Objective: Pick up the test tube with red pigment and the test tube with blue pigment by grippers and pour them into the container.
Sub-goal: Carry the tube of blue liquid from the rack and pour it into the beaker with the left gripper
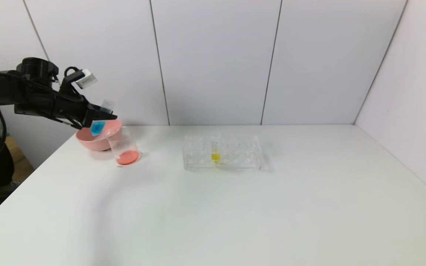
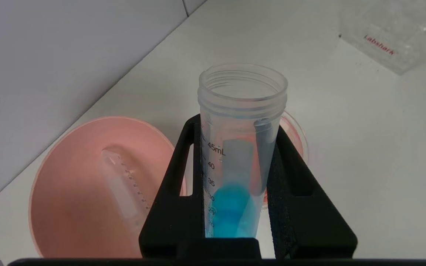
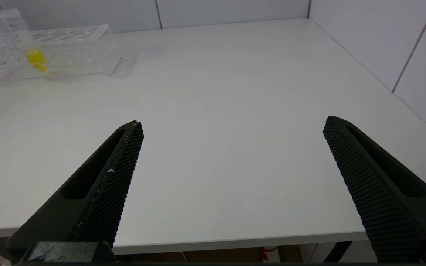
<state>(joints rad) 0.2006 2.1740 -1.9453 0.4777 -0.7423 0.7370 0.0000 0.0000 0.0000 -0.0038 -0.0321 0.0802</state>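
My left gripper (image 1: 101,117) is shut on the test tube with blue pigment (image 1: 98,126), holding it tilted in the air, mouth higher than tip, over the pink bowl's rim and just left of the container (image 1: 125,146). The container is a clear beaker with orange-red liquid at its bottom. In the left wrist view the blue tube (image 2: 240,147) is clamped between the black fingers (image 2: 178,192), with the beaker's rim (image 2: 297,136) behind it. No tube holding red liquid shows; an empty clear graduated tube (image 2: 122,181) lies in the pink bowl. My right gripper (image 3: 233,125) is open and empty over the table's front edge.
The pink bowl (image 1: 89,142) stands at the table's far left corner, close beside the beaker. A clear tube rack (image 1: 222,152) with a yellow-liquid tube (image 1: 215,152) stands mid-table; it also shows in the right wrist view (image 3: 68,51). Walls close the back and right.
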